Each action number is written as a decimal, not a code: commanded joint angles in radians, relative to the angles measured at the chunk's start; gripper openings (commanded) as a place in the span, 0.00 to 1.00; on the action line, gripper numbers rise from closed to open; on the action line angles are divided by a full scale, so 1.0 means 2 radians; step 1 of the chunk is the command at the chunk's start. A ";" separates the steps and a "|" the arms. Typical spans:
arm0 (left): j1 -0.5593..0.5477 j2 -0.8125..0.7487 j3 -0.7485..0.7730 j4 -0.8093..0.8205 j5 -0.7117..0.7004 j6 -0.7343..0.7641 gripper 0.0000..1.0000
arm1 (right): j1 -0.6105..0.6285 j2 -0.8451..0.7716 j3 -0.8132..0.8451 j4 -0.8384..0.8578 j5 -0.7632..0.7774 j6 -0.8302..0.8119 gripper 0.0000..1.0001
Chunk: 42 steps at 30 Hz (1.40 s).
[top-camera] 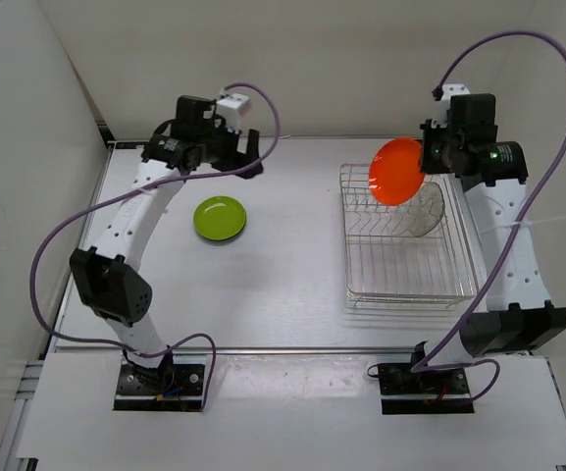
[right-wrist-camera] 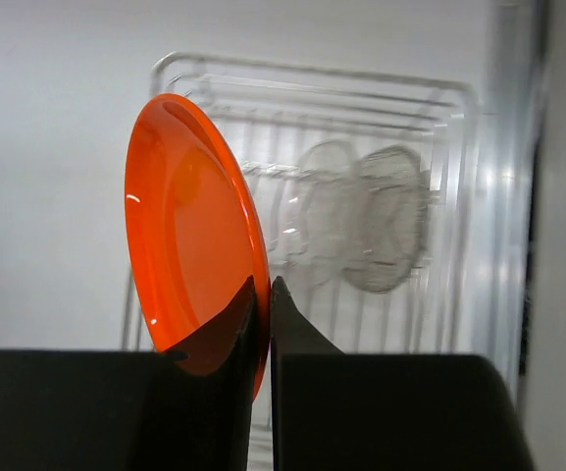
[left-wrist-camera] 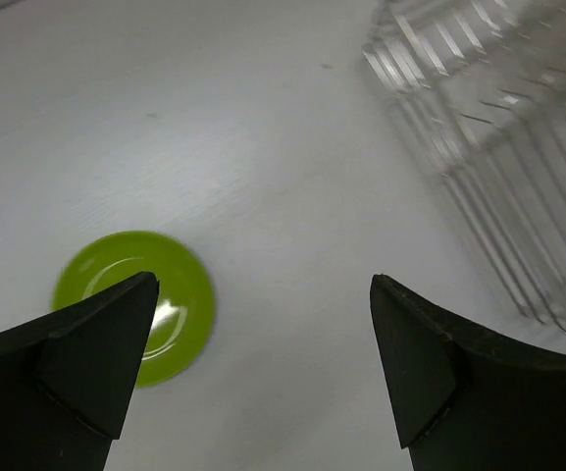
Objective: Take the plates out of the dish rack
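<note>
Hanging over the silver wire-grid dish rack (top-camera: 407, 293), a small round orange plate (top-camera: 397, 171) is clamped at its rim by the right gripper (right-wrist-camera: 266, 287), so it could be dropped by a slip onto the clear glassy plates (right-wrist-camera: 388, 218) below, while the left gripper (left-wrist-camera: 263, 281) is held with jaws spread apart, empty.

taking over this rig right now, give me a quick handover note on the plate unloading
Grippers: the left gripper is open and empty, above the table near the lime green plate. The right gripper is shut on the rim of the orange plate, held on edge above the far end of the dish rack.
Done: the lime green plate lies flat on the table, left of the rack.
Left: set the orange plate down, then take out the two clear plates standing in the rack.
</note>
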 commanded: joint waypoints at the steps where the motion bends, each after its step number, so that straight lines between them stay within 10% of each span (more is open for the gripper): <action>1: -0.050 0.027 0.060 -0.032 0.164 0.001 1.00 | -0.004 -0.016 -0.035 0.013 -0.202 -0.051 0.01; 15: -0.158 0.126 0.150 -0.022 0.233 -0.015 1.00 | -0.004 -0.031 -0.056 0.023 -0.400 -0.093 0.01; 28: -0.162 0.122 0.140 -0.013 0.235 -0.020 0.14 | -0.004 -0.031 -0.060 0.019 -0.433 -0.097 0.01; 29: -0.162 0.117 0.140 -0.012 0.235 -0.026 0.11 | -0.004 -0.031 -0.060 0.019 -0.433 -0.097 0.04; 33: -0.158 0.094 0.098 0.001 0.178 -0.038 0.11 | -0.004 -0.031 -0.069 0.024 -0.393 -0.087 1.00; 42: 0.018 0.026 -0.109 0.033 0.106 -0.010 0.11 | -0.004 -0.052 -0.114 0.061 -0.271 -0.051 1.00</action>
